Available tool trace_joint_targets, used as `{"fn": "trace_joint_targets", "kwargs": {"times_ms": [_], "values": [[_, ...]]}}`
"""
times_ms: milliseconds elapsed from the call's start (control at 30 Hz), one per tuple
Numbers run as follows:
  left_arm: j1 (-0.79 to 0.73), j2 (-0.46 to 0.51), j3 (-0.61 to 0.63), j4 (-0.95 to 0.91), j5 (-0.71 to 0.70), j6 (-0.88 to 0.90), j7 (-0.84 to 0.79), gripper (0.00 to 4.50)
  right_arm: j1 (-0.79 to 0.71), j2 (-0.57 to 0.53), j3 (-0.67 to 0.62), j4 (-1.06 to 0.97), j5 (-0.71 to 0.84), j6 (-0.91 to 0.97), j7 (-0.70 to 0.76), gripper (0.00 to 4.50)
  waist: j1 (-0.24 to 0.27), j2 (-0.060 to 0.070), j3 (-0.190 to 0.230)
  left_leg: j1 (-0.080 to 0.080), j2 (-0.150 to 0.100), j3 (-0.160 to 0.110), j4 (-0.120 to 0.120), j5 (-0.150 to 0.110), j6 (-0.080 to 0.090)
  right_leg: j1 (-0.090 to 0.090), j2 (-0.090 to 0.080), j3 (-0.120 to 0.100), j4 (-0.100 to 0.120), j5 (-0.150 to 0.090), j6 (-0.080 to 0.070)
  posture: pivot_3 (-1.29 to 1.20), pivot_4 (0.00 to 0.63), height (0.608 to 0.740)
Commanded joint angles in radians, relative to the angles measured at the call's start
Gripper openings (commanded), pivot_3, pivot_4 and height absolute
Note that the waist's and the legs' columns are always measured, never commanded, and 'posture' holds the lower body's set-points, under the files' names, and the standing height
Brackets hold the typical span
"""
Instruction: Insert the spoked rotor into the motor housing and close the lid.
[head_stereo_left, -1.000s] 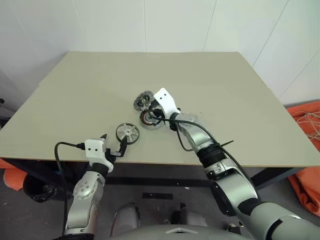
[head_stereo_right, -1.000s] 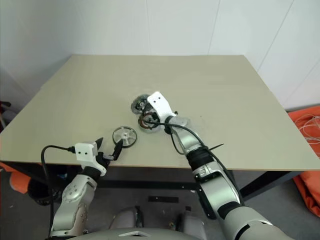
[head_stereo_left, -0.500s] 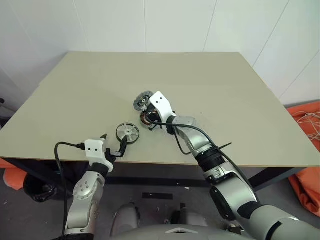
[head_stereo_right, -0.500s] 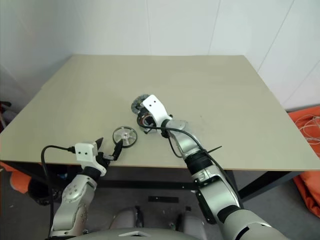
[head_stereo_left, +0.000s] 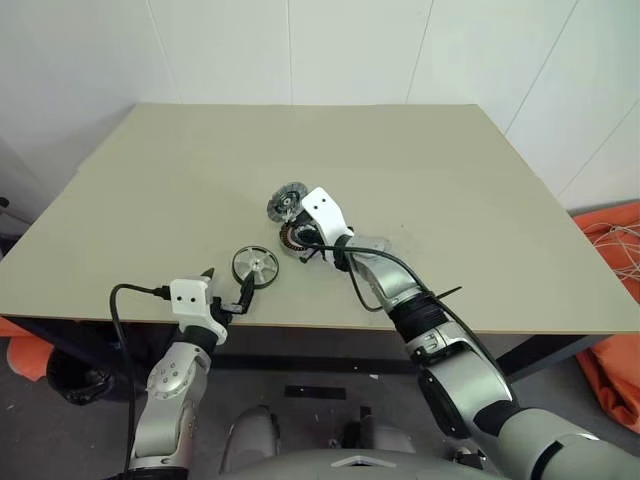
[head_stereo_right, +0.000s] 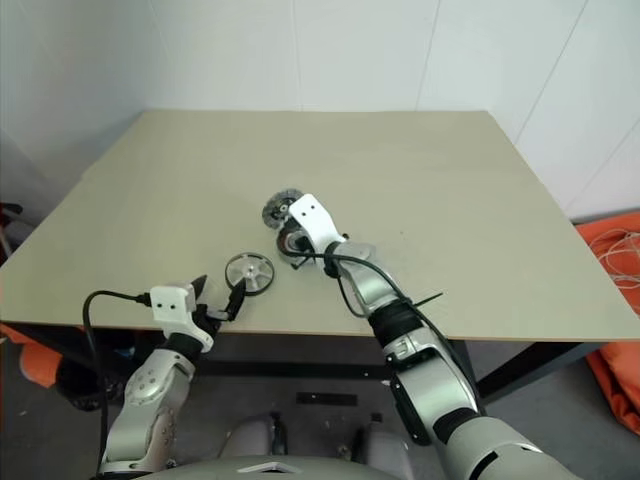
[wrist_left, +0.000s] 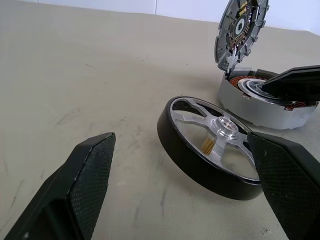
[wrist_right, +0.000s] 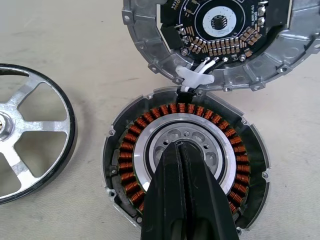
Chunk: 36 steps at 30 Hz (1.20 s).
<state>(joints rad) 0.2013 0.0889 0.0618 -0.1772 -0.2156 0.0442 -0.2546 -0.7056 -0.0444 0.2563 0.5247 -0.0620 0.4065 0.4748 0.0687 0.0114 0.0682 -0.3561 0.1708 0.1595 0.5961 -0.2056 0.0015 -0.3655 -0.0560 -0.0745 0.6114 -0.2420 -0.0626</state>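
Observation:
The spoked rotor (head_stereo_left: 255, 265) lies flat on the table, silver with a dark rim, just ahead of my left gripper (wrist_left: 180, 136), which is open and holds nothing. To its right sits the motor housing (wrist_right: 131, 150) with its ring of copper windings. The lid (wrist_right: 215, 35) stands tilted up at the housing's far edge, joined to it by white wires, with its circuit-board face towards me. My right gripper (wrist_right: 181, 150) is shut and empty, and its tips point down at the housing's pale centre. Whether they touch it I cannot tell.
The beige table (head_stereo_left: 420, 170) has bare surface all around the parts, and its front edge runs close below the rotor. A white wall stands behind it. An orange cloth (head_stereo_left: 612, 300) lies on the floor to the right.
My right gripper has sunk a little towards the housing's centre. The left gripper, the rotor and the lid have not moved.

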Motion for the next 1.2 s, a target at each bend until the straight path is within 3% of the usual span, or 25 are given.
{"fn": "trace_joint_targets", "kwargs": {"times_ms": [33, 400, 700, 767, 1000, 1200], "values": [[-0.005, 0.002, -0.004, -0.034, -0.007, -0.008, -0.003, 4.50, -0.020, -0.003, -0.013, 0.016, -0.003, -0.017, -0.010, 0.03, 0.000, 0.000, 0.000, 0.000, 0.000, 0.000, 0.000, 0.000, 0.000, 0.000, 0.000, 0.000, 0.000, 0.000, 0.000, 0.00, 0.000, 0.740], [0.000, 0.006, -0.006, -0.054, -0.007, 0.009, 0.003, 4.50, -0.041, -0.023, -0.083, -0.022, 0.013, -0.024, -0.078, 0.03, 0.000, 0.000, 0.000, 0.002, 0.000, 0.000, 0.000, 0.000, 0.000, 0.001, 0.000, 0.000, 0.000, 0.000, 0.000, 0.00, 0.000, 0.740], [0.046, 0.022, 0.019, -0.100, -0.059, 0.016, -0.032, 4.50, 0.095, -0.085, -0.110, -0.272, 0.070, 0.056, -0.014, 0.03, 0.000, 0.000, 0.000, 0.001, 0.000, 0.000, -0.001, 0.000, 0.000, 0.001, 0.000, 0.000, -0.001, 0.000, 0.000, 0.00, 0.000, 0.740], [0.067, 0.019, 0.024, -0.123, -0.107, 0.041, -0.047, 4.50, 0.120, -0.094, -0.111, -0.316, 0.078, 0.076, -0.006, 0.03, 0.000, 0.000, 0.000, 0.002, 0.000, 0.000, -0.001, 0.000, 0.000, 0.001, 0.000, 0.000, 0.000, 0.000, 0.000, 0.00, 0.000, 0.740], [0.129, 0.001, 0.102, -0.265, -0.467, 0.282, -0.040, 4.50, 0.154, -0.110, -0.120, -0.384, 0.101, 0.126, -0.004, 0.03, 0.000, 0.000, 0.000, 0.004, 0.000, 0.002, 0.000, 0.000, 0.000, 0.002, 0.000, 0.001, 0.000, -0.002, 0.003, 0.00, 0.000, 0.740], [0.086, -0.003, 0.151, -0.280, -0.611, 0.396, 0.038, 4.50, 0.181, -0.107, -0.143, -0.483, 0.167, 0.168, 0.025, 0.03, 0.000, 0.000, 0.000, 0.005, 0.000, 0.003, 0.000, 0.000, 0.000, 0.002, 0.000, 0.002, 0.001, -0.004, 0.006, 0.00, 0.000, 0.740]]}}
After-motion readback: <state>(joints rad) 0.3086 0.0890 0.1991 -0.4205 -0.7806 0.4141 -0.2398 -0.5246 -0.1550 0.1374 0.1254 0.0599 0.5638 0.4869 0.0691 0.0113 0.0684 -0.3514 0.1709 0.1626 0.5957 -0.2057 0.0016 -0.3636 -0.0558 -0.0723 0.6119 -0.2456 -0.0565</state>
